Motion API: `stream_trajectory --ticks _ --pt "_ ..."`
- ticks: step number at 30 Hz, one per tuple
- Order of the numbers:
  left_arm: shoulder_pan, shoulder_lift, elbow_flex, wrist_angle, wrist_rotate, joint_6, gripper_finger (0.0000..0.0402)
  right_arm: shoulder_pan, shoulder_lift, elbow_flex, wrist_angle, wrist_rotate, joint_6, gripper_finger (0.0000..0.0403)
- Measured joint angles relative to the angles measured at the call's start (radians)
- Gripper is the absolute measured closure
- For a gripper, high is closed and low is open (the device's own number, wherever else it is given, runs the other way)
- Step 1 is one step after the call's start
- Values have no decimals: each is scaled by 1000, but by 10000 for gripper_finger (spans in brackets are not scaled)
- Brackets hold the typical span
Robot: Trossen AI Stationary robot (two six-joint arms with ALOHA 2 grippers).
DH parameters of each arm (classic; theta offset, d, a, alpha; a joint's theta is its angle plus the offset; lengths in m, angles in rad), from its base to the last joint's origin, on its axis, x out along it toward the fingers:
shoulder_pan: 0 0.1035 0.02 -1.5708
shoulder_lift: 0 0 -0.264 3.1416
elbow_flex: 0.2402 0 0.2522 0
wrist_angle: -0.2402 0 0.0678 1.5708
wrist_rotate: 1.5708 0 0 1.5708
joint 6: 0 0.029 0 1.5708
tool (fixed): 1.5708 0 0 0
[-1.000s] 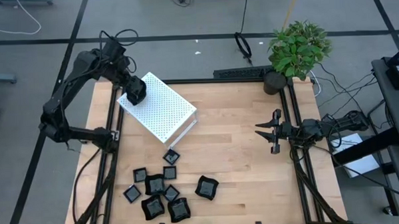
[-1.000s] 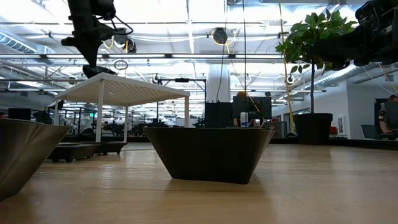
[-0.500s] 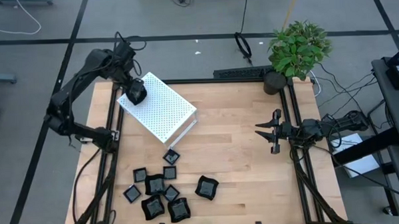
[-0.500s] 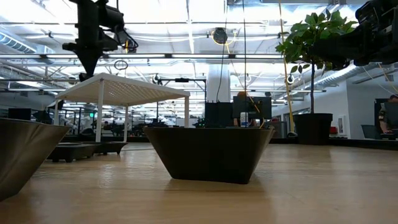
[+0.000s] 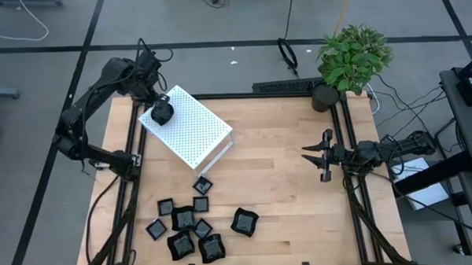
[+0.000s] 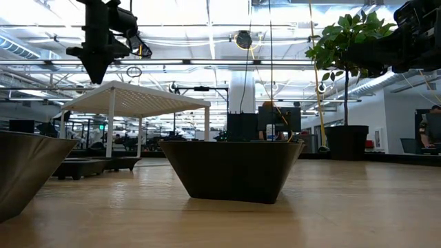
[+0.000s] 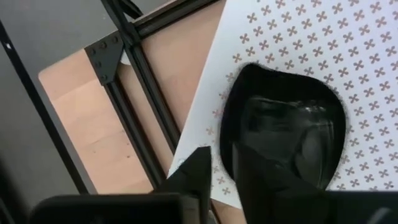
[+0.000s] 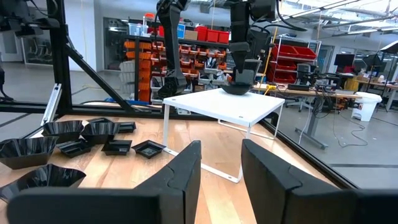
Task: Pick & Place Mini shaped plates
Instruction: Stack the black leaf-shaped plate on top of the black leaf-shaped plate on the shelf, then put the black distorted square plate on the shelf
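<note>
Several mini shaped plates (image 5: 188,225), tiny glossy black dishes, lie clustered near the table's near edge, left of centre; two loom large in the low view (image 6: 231,169). The white perforated box (image 5: 190,128) stands on legs at the far left. My left gripper (image 5: 163,113) hangs over the box's far-left corner, opening over one black dish (image 7: 283,124). My right gripper (image 5: 319,157) waits open by the table's right edge, its fingers (image 8: 186,168) apart and touching nothing. My left gripper is parted astride the black dish's rim (image 7: 233,134), one finger (image 7: 196,171) outside the wall and the other inside the hollow. The fingers point down from above. The dish sits at the box's top (image 8: 236,88).
Black frame rails (image 5: 131,164) run along the table's left and right sides. A potted plant (image 5: 351,58) stands at the far right corner, with a dark bar (image 5: 282,87) on the far edge. Bare wood lies between the box and my right gripper.
My left arm's upper links have swung toward the table's far edge while the gripper stayed over the box's far-left corner. Its wrist has turned, and the dish it held has turned with it.
</note>
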Motion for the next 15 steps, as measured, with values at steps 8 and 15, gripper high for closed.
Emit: stream_trajectory --ticks 8,15 --pt "-10 -9 22 10 -4 32 250 0 0 0 0 0 0 300" --pt "-90 -119 115 119 184 80 238 0 0 0 0 0 0 300"
